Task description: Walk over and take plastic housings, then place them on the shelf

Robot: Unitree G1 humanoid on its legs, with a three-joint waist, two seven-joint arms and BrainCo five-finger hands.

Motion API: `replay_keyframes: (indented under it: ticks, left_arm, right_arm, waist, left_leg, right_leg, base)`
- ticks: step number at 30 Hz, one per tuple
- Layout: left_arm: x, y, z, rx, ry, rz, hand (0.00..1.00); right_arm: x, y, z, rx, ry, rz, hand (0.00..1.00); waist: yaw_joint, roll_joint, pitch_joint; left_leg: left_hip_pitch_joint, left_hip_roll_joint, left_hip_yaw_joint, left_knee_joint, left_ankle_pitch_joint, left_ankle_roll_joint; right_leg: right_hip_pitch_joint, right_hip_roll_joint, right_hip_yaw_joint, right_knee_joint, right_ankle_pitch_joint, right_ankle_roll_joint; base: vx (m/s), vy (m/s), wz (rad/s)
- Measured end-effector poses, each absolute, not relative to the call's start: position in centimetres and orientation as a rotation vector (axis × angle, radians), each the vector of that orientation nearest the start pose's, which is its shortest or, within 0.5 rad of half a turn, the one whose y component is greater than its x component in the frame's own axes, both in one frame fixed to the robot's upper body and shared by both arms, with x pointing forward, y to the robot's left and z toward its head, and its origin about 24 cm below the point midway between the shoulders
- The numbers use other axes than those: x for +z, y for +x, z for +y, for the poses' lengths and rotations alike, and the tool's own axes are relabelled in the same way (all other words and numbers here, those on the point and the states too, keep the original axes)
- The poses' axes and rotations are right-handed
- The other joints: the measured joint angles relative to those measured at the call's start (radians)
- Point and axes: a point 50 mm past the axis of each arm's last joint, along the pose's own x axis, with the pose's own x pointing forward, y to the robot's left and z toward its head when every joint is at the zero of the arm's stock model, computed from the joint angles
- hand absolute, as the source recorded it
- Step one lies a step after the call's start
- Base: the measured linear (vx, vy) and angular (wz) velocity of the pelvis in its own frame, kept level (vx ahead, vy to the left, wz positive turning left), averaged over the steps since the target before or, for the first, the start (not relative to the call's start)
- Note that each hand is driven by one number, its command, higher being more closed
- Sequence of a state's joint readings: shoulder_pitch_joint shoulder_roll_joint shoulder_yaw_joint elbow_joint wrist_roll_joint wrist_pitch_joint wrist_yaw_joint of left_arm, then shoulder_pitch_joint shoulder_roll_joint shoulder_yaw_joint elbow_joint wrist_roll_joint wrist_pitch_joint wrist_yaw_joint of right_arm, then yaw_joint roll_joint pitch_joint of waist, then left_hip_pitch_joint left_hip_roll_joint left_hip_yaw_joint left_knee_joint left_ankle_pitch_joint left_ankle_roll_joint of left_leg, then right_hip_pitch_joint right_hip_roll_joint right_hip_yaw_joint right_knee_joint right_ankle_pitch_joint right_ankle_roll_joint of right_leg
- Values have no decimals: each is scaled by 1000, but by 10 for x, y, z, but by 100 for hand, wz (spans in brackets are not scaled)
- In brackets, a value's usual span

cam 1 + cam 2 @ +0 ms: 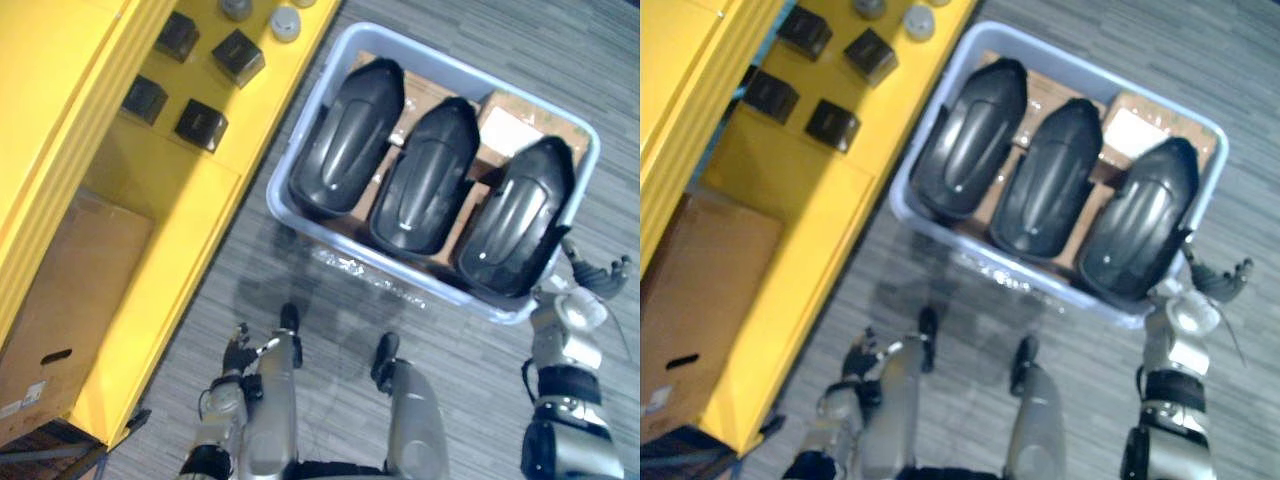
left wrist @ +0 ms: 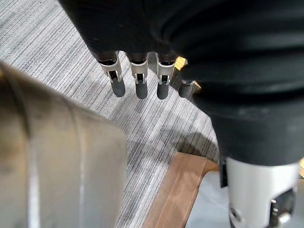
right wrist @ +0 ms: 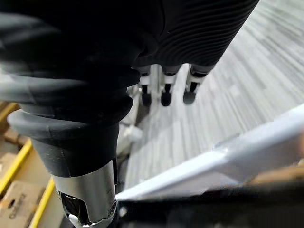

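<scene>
Storeroom: yellow shelving point(image 1: 130, 170), bin point(image 1: 455, 70) of housings point(image 1: 425, 180).

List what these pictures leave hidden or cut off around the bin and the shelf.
- Bin floor: both eye views, covered by three housings and cardboard.
- Grey caps on the yellow shelf: left eye view, one cut by the top edge.
- Cardboard box: left eye view, cut by the left edge, contents unseen.

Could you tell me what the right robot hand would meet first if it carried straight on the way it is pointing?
Most likely the grey carpet: in its wrist view the right robot hand points past the bin rim, which lies beside that line, not across it. Depth is unclear, though.
</scene>
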State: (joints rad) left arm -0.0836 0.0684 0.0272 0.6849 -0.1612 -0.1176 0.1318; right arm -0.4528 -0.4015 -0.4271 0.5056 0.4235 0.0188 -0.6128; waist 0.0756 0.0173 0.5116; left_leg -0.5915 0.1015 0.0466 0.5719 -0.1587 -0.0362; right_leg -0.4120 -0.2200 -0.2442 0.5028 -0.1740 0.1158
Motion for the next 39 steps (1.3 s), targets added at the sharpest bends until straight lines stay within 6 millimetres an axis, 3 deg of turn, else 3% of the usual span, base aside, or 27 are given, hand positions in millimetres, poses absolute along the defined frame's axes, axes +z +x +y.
replay_keyframes:
  ticks: [8, 16, 23, 34, 35, 39]
  left_arm:
    - [-75, 228, 181, 230, -98, 466, 0]
    - [-73, 230, 179, 237, -121, 441, 0]
    - [-74, 229, 179, 249, -150, 445, 0]
    - [-75, 228, 182, 279, -195, 439, 0]
    - [-75, 228, 182, 279, -195, 440, 0]
    - [-76, 230, 182, 290, -225, 443, 0]
  right_arm:
    - [132, 308, -333, -970, 233, -146, 0]
    - [119, 314, -325, -911, 231, 3, 0]
    - [96, 318, -320, -885, 235, 154, 0]
    - [104, 327, -322, -896, 240, 156, 0]
    - [105, 328, -323, -899, 240, 161, 100]
    - [107, 330, -326, -909, 211, 167, 100]
  waist:
    - [1, 2, 1]
    - [3, 4, 1]
    - [9, 4, 1]
    - [8, 3, 1]
    - [10, 3, 1]
    - [15, 3, 1]
  left_leg:
    - [-44, -5, -8, 33, 0, 1]
    - [-75, -1, -11, 59, -2, 3]
    - [-75, 0, -11, 65, -2, 4]
    - [-108, -5, -14, 77, 6, 6]
    - [-110, -6, -14, 83, 6, 6]
    - [-121, -10, -12, 87, 9, 11]
  right_leg:
    - [-46, -11, 1, 50, -15, 2]
    - [-81, -13, 4, 79, -23, -4]
    - [-80, -14, 5, 87, -23, -5]
    - [-121, -26, 5, 119, -25, -8]
    - [-123, -31, 6, 127, -26, -10]
    - [-140, -40, 10, 144, -27, -10]
  base:
    - [4, 0, 3]
    - [-14, -2, -1]
    - [0, 0, 0]
    - [-4, -5, 1]
    - [-31, 3, 2]
    - [-51, -11, 1]
